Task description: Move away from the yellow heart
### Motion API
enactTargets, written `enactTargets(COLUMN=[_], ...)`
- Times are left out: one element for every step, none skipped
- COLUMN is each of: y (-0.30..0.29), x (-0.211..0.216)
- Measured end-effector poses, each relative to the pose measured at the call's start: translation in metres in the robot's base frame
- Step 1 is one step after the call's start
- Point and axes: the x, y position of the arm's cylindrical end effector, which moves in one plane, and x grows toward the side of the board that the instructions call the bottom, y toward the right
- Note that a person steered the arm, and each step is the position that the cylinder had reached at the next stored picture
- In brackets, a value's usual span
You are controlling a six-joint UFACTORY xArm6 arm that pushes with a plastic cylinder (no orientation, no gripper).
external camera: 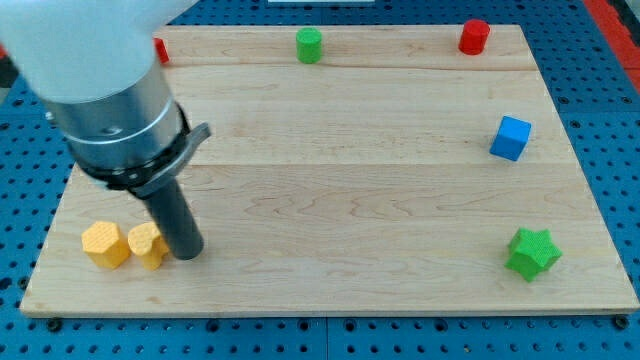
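The yellow heart (146, 245) lies near the board's bottom left corner. My tip (187, 254) stands right against the heart's right side, touching or nearly touching it. A yellow hexagon block (105, 244) sits just left of the heart. The rod rises from the tip up and to the left into the big grey arm body (115, 100), which hides the board's top left part.
A green cylinder (309, 45) and a red cylinder (473, 37) stand at the top edge. A red block (160, 50) peeks out beside the arm at top left. A blue cube (510, 138) is at right, a green star (532, 253) at bottom right.
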Motion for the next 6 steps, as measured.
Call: enactTargets(y=[-0.009, -0.015, 0.052, 0.187, 0.300, 0.387], x=[-0.013, -0.049, -0.109, -0.111, -0.087, -0.021])
